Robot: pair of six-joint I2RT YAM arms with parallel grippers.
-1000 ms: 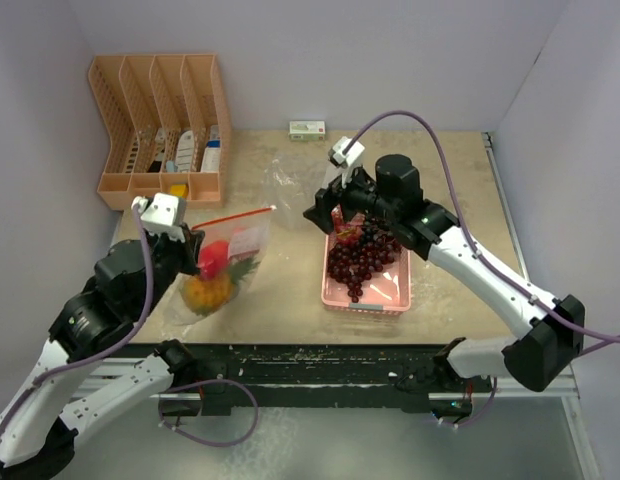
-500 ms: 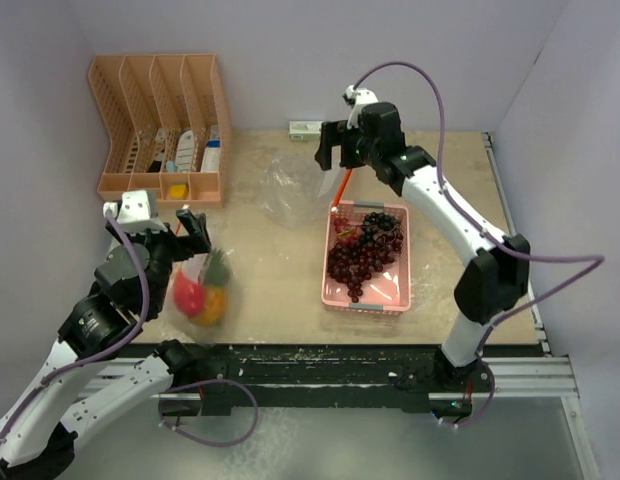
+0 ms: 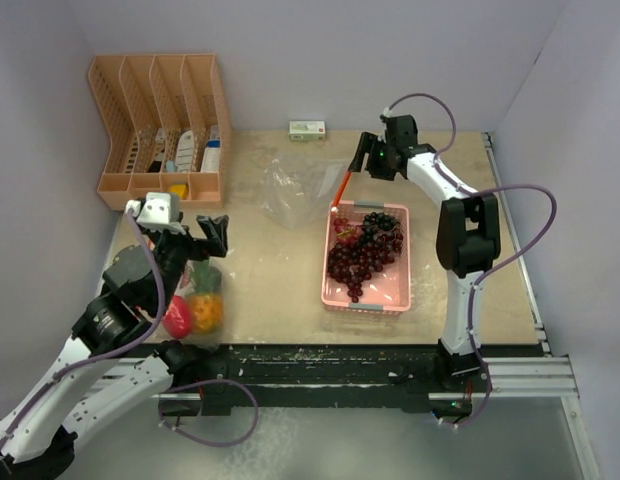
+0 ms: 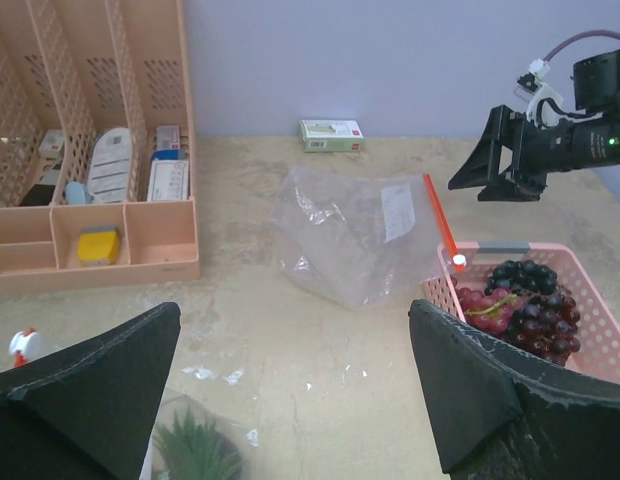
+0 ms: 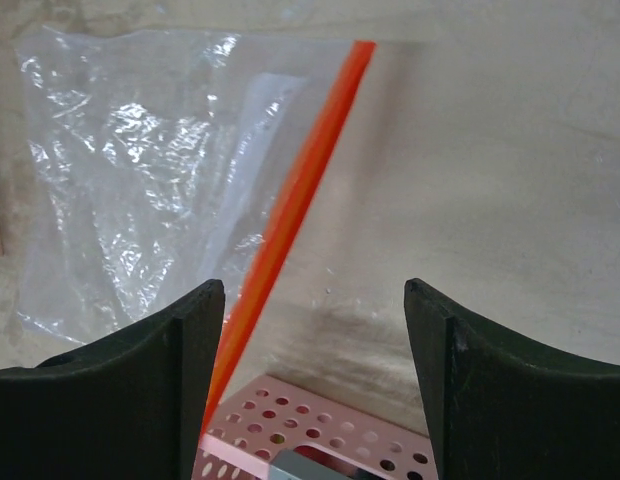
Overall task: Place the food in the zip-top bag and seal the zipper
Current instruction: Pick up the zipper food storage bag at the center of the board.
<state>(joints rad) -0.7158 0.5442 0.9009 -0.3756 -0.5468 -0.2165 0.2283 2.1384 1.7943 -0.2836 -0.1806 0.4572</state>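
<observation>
An empty clear zip-top bag point(image 3: 295, 190) lies at mid table, its orange zipper point(image 3: 340, 187) leaning on the pink tray's point(image 3: 390, 296) far left corner. Dark purple and red grape bunches point(image 3: 362, 255) fill the tray. My right gripper point(image 3: 365, 160) hovers open just beyond the tray; in the right wrist view the zipper point(image 5: 290, 220) runs beside the left of my fingers point(image 5: 140, 390), untouched. My left gripper point(image 3: 197, 238) is open with nothing in it. Below it lie an orange pineapple point(image 3: 207, 310) and a red piece point(image 3: 178, 318) inside clear plastic; the leaves point(image 4: 195, 450) show in the left wrist view.
A peach slotted organizer point(image 3: 160, 125) with small items stands at the back left. A small green box point(image 3: 307, 128) sits by the back wall. Purple walls close in both sides. The fruit bundle lies close to the table's front edge.
My left gripper opened and let go of the plastic with the pineapple and red piece, which dropped to the front left. My right arm swung from the tray to above the zipper, its jaws narrowing slightly.
</observation>
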